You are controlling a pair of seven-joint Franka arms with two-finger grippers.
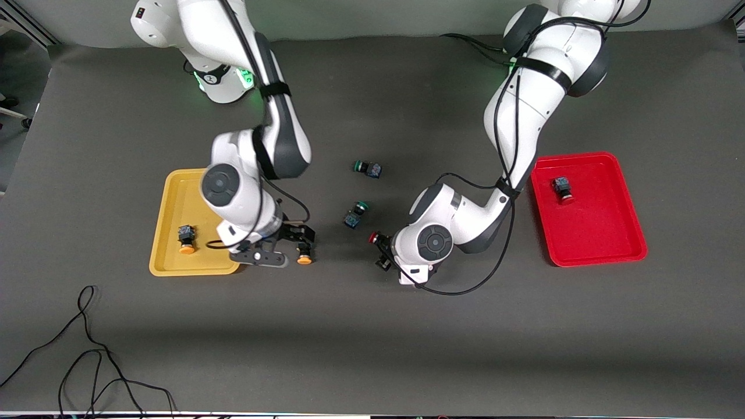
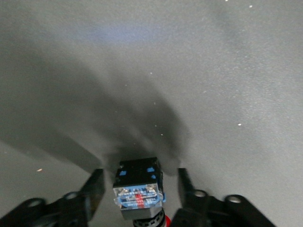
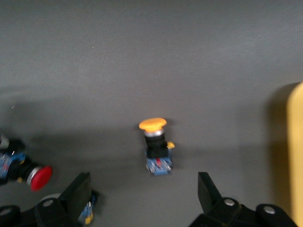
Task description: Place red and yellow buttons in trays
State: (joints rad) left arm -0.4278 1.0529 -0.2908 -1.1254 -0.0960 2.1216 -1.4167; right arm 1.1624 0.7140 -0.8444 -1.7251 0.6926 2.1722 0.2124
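Evenly lit from above; soft arm shadows across dark grey matte bench (image 1: 372,326); wrist views dimmer, slightly blurred.

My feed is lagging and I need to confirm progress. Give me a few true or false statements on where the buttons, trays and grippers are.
1. The red tray holds one red button. True.
2. The yellow tray holds two yellow buttons. False: only one yellow button lies in it; a second yellow button is on the table below the right gripper.
3. The left gripper is open around a second red button. True.
4. Both green buttons sit in trays. False: the green buttons lie on the table between the arms.
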